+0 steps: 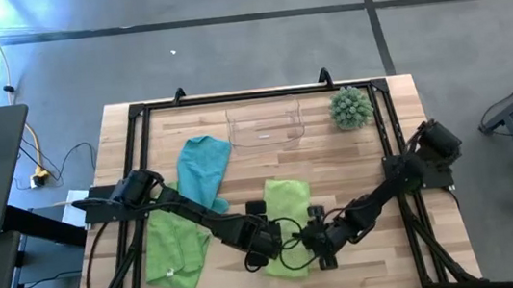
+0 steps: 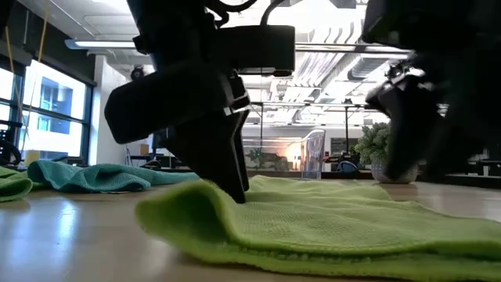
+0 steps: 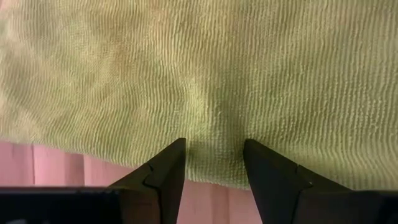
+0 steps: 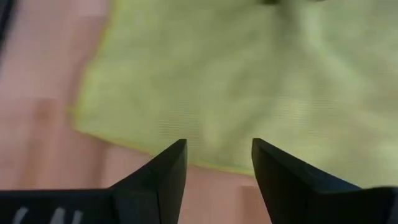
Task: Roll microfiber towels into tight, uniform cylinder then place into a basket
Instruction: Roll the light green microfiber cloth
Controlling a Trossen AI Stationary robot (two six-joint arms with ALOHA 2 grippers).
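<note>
- Here the middle green towel (image 1: 287,226) lies between the two sets of fingers, one at each long side, long axis running across between them.
- Left gripper (image 3: 214,163) fingers stand apart, empty, at the hem.
- Right gripper (image 4: 219,163) likewise, equally near.

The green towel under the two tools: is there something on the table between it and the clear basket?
Nothing visible. Bare wood lies between the green towel and the clear basket. The teal towel and the plant ball lie off to either side. Left tool and right tool are at the towel.
</note>
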